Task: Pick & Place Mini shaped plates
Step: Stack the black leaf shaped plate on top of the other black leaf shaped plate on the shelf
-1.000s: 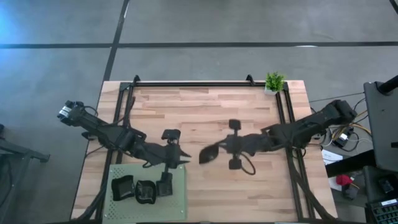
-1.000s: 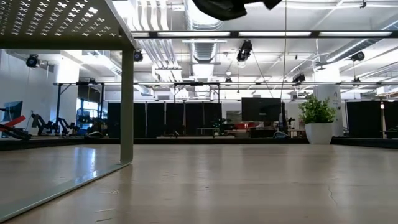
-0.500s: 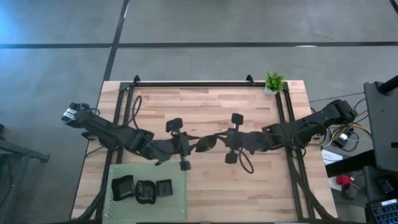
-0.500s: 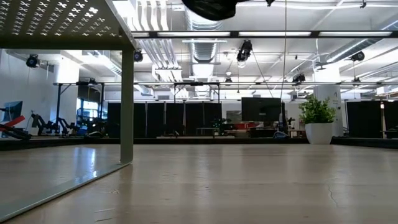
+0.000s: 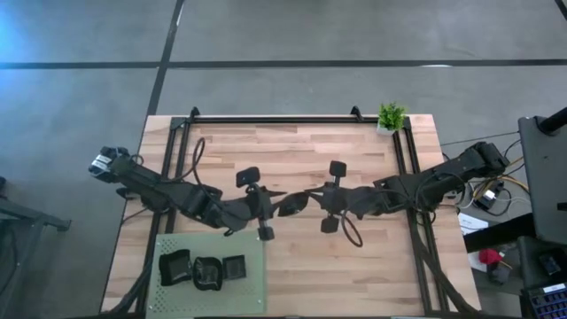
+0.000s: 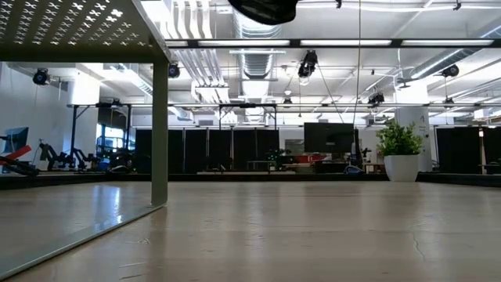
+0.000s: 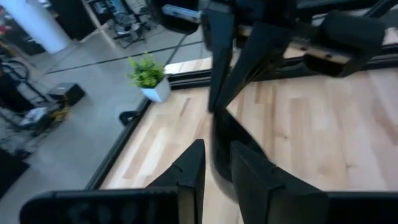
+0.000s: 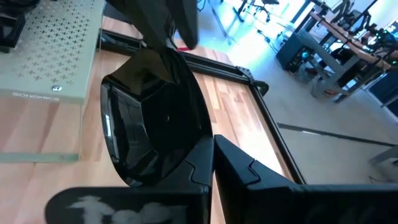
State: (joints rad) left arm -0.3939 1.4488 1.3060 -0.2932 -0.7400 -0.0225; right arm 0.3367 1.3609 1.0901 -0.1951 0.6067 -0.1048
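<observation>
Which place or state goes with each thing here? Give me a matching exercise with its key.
Things:
1. right gripper
2. left gripper
3. potted plant
4. perforated stand

Places or states:
A. at the table's far right corner
B. shut on a black plate held above the table's middle
C. at the table's near left corner, carrying three black plates
D. fingers parted on either side of the held plate's edge

Pairs: 1-B, 2-D, 3-A, 4-C
</observation>
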